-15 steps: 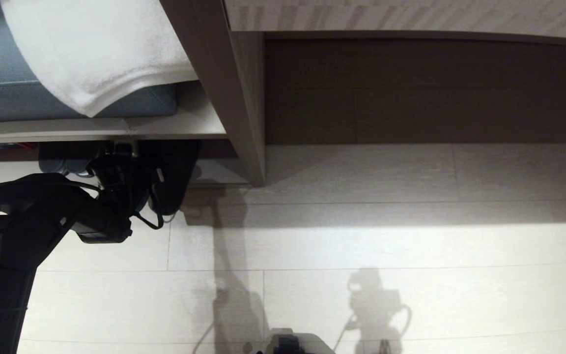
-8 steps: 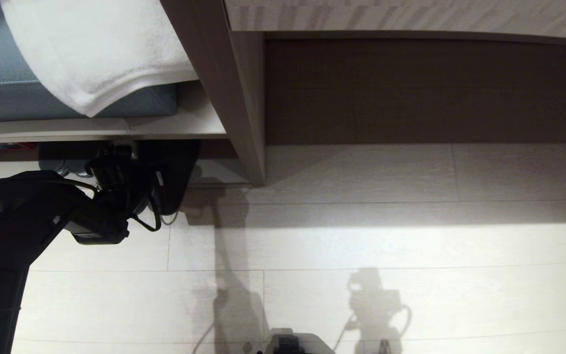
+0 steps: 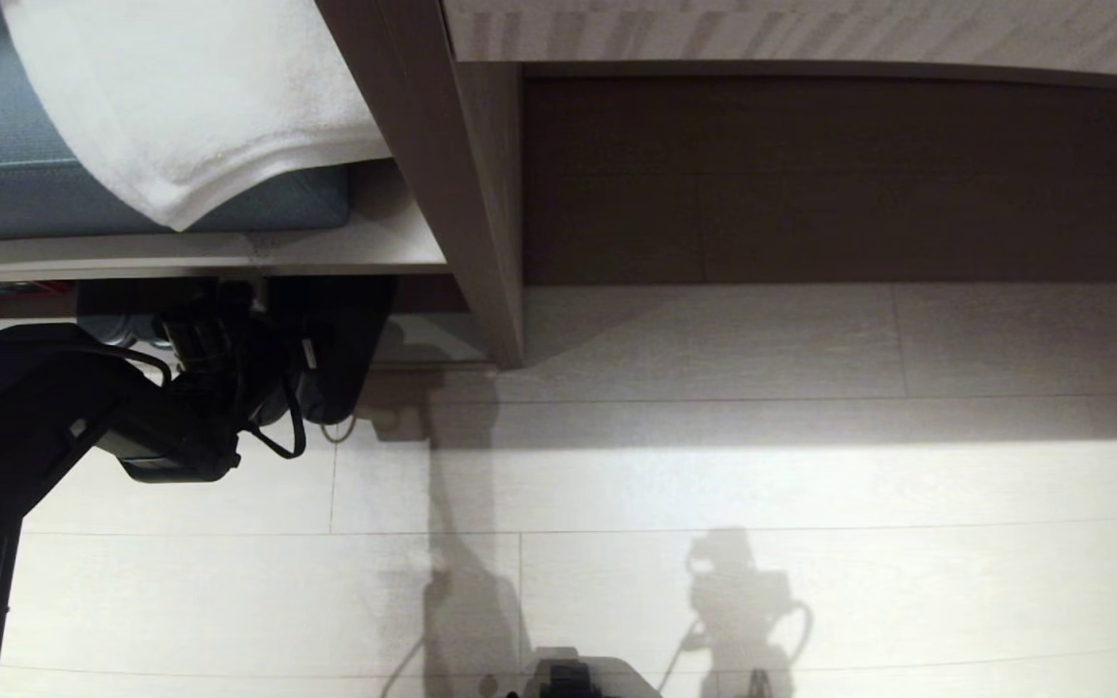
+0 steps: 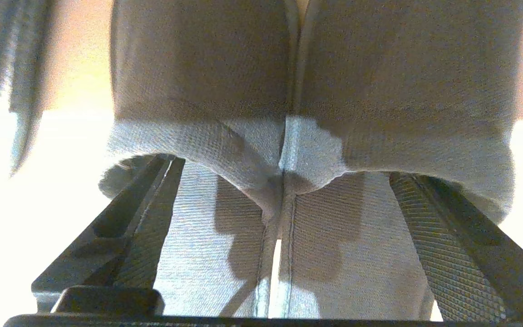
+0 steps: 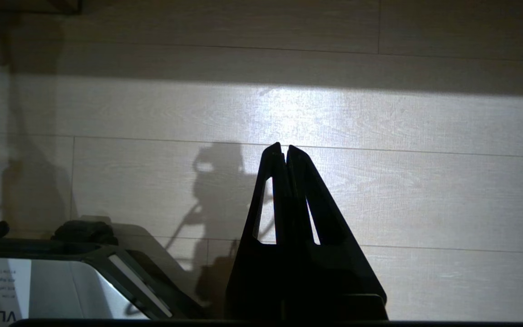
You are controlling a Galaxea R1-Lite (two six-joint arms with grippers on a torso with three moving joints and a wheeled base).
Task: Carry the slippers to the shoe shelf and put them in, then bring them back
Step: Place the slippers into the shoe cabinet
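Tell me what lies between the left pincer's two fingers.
In the left wrist view, the heel ends of both slippers lie side by side between the open left pincer's spread fingers, their seam running down the middle.

A bright band of light crosses the middle of the floor [image 3: 714, 475] in the head view, with glare on the pale boards. The space above it is dark and shadowy. A shadow of the robot falls at the lower middle. The left wrist view is grainy and washed out white at its left edge. The right wrist view is dim, with 1 bright patch in the middle.
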